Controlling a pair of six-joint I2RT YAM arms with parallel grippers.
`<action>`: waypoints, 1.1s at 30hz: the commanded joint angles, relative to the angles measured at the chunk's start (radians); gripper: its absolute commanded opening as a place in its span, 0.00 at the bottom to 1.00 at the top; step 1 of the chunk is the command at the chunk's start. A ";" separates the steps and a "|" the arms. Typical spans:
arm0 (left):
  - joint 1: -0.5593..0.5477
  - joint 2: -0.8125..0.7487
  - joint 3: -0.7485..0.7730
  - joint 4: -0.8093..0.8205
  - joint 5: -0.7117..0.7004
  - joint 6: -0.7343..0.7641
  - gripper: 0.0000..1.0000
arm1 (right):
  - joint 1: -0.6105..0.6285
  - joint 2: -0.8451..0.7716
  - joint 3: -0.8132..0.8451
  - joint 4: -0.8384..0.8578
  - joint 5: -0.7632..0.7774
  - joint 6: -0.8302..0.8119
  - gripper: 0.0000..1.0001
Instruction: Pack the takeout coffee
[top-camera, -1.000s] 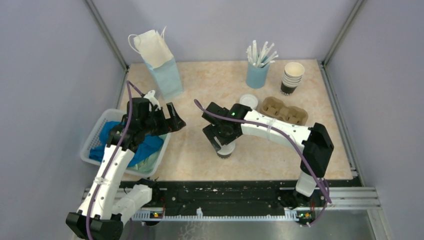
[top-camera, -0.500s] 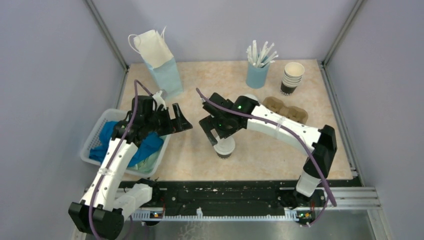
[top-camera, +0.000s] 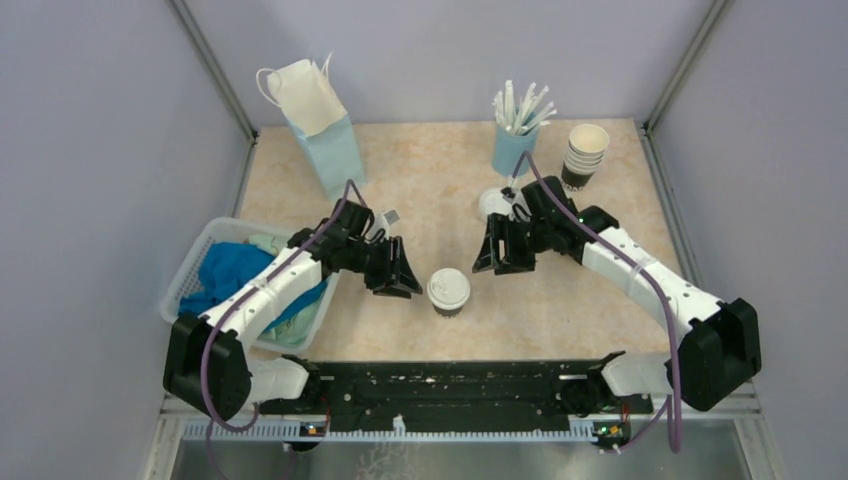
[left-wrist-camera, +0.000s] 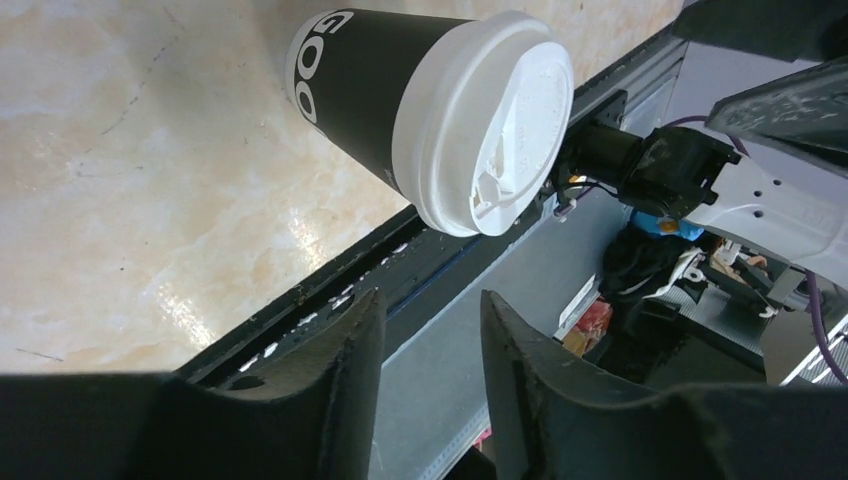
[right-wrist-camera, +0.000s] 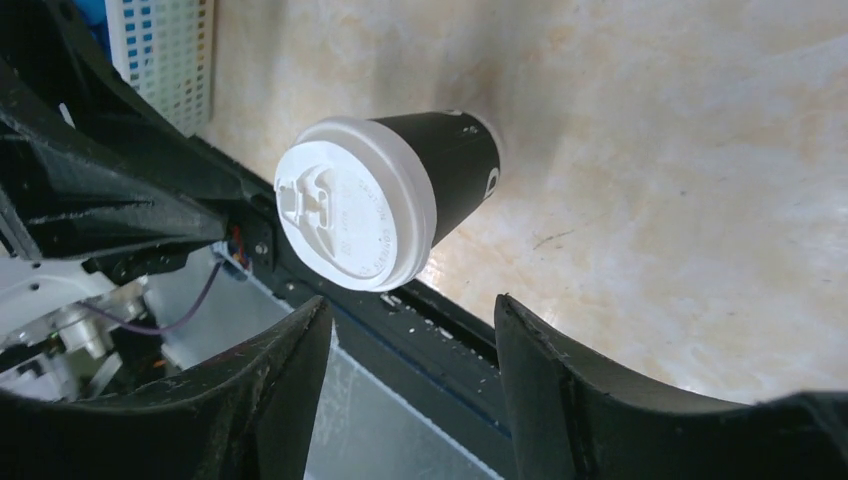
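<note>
The takeout coffee (top-camera: 449, 290) stood upright on the desk (top-camera: 430, 180) near its front edge, long axis vertical, white dome lid pointing up, body black with white letters. It was between the left claw (top-camera: 400, 285) and the right claw (top-camera: 488, 265), both apart, holding nothing.

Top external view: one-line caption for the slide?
Lidded takeout coffee stands upright between the open left gripper and the open right gripper, neither touching it.
</note>
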 joint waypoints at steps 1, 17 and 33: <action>-0.009 0.018 -0.019 0.104 0.011 -0.066 0.42 | -0.032 -0.024 -0.098 0.230 -0.221 0.087 0.59; -0.034 0.094 -0.069 0.213 0.039 -0.105 0.40 | -0.035 0.049 -0.180 0.365 -0.274 0.126 0.46; -0.047 0.145 -0.052 0.221 0.024 -0.099 0.40 | -0.035 0.090 -0.208 0.392 -0.297 0.116 0.44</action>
